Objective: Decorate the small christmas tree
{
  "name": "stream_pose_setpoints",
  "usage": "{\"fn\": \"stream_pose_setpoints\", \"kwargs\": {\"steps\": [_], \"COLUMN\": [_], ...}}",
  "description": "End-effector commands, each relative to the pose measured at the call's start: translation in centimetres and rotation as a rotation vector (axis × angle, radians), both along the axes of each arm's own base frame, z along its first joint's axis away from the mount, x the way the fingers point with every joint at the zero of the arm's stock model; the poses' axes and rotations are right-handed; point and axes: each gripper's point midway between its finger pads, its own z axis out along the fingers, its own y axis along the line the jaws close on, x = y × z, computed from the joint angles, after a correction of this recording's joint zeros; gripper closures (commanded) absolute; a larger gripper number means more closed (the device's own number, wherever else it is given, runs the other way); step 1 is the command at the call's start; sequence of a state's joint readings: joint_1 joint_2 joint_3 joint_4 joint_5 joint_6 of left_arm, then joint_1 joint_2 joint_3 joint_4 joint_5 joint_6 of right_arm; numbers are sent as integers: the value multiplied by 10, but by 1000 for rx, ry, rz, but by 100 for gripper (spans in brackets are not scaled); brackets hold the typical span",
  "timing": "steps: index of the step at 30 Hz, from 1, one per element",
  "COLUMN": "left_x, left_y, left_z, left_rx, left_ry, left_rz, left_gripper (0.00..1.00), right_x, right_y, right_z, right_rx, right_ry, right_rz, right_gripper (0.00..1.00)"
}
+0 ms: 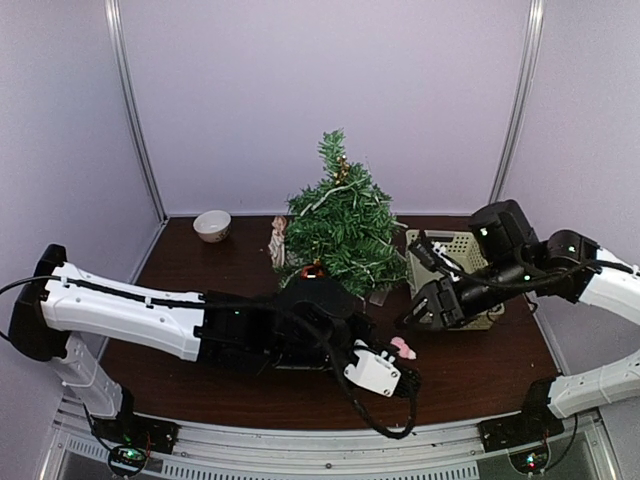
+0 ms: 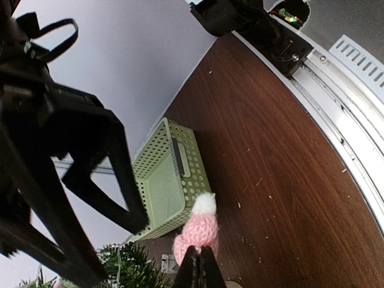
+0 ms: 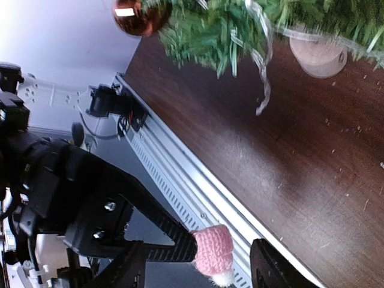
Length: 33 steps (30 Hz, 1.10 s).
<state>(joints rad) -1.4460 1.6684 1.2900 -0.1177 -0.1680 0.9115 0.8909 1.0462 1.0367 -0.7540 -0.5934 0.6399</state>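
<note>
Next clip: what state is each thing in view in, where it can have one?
small christmas tree: upright, carrying a red bauble and tinsel
pink knitted hat: pinched in the left tool, off the table
left tool: shut on the hat
right tool: open, fingers short of the hat
green basket: upright, looks empty
white bowl: upright

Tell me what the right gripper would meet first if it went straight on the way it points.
Most likely the pink knitted hat, pinched by the left gripper, right ahead of the right gripper's open jaws; exact depth is unclear.
</note>
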Motion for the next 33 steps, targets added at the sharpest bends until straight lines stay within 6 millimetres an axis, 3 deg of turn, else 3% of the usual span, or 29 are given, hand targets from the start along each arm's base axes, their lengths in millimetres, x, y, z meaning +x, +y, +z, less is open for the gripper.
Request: {"fn": "stream_pose_setpoints", "kwargs": {"steps": [1, 5, 10, 17, 24, 29, 33], "left_x": [15, 36, 39, 25, 25, 24, 24], "left_y": [14, 28, 34, 40, 47, 47, 47], "left_z": [50, 78, 111, 148, 160, 161, 159], "left_rx": [-233, -433, -632, -790, -845, -847, -845], "left_ry": [224, 466, 654, 903, 946, 945, 948], "left_rz": [50, 113, 107, 6, -11, -19, -18], "left_gripper": [100, 100, 100, 100, 100, 100, 100], "right_x": [21, 14, 5, -8, -17, -18, -19], "right_y": [-21, -25, -27, -7, 11, 17, 20], "right_z": [52, 79, 120, 132, 142, 148, 151], "right_rx": [55, 197, 372, 367, 412, 429, 433], "right_ry": [-244, -369, -521, -658, -712, -728, -729], "right_rz": [-61, -58, -33, 135, 215, 232, 244], "right_gripper": [32, 33, 34, 37, 44, 61, 67]}}
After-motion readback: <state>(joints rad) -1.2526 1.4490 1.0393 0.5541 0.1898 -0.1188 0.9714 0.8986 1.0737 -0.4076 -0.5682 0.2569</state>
